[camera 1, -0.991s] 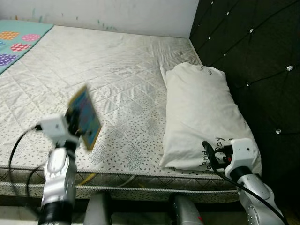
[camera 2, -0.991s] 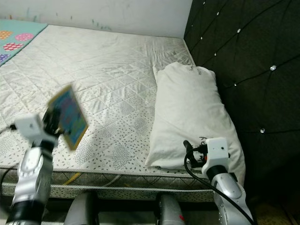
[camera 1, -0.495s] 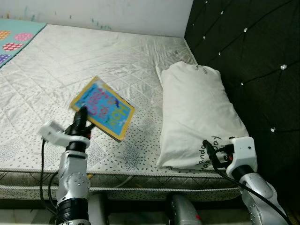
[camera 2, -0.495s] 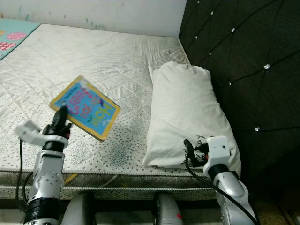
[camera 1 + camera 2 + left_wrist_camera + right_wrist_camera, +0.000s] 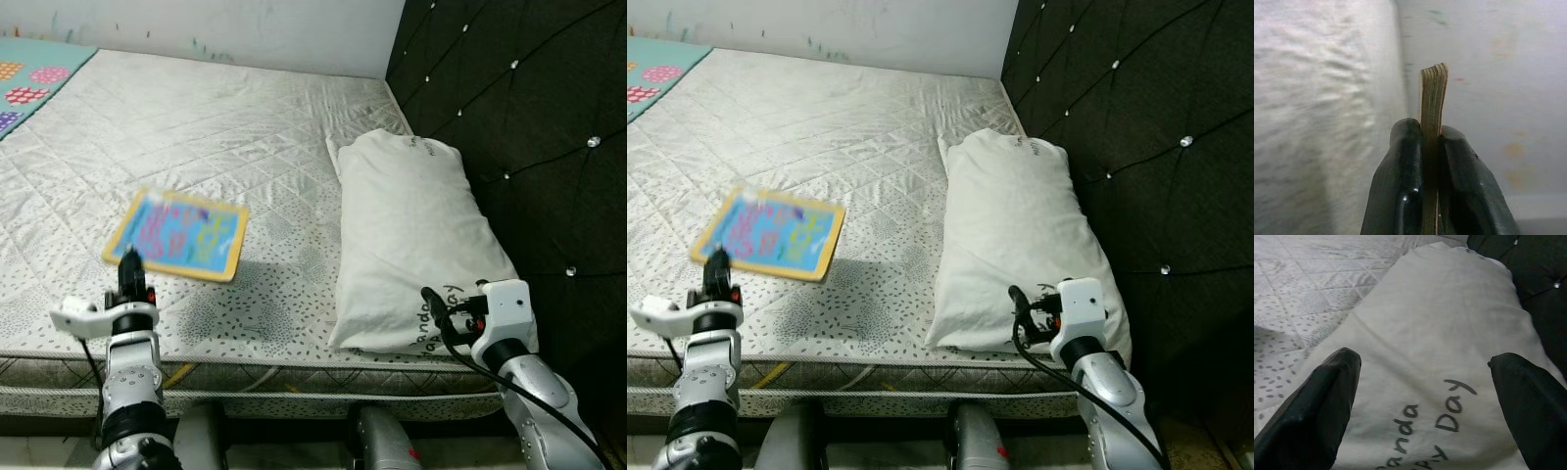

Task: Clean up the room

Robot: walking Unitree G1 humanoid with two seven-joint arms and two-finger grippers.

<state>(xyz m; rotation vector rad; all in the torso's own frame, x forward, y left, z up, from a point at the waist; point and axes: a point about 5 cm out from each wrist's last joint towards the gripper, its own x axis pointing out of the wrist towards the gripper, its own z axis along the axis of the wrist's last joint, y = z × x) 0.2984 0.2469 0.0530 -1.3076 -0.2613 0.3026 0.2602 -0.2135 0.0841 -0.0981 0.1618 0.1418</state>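
Note:
A thin picture book [image 5: 176, 235] with a blue cover and yellow border lies nearly flat, low over the mattress [image 5: 245, 117]. My left gripper [image 5: 129, 266] is shut on its near edge. In the left wrist view both black fingers [image 5: 1405, 161] pinch the book's page edge [image 5: 1433, 88]. A white pillow [image 5: 411, 225] with printed words lies along the dark headboard. My right gripper [image 5: 1422, 357] is open just above the pillow's [image 5: 1440, 318] near end, with nothing between its fingers.
A black tufted headboard [image 5: 519, 98] stands along the right side. A teal play mat [image 5: 29, 73] with coloured dots covers the far left corner. A white wall runs behind the bed. The mattress's front edge [image 5: 294, 377] is just before me.
The book has swung from tilted upright in the air down to nearly flat over the mattress, and my left arm has lowered with it. The right arm has stayed put.

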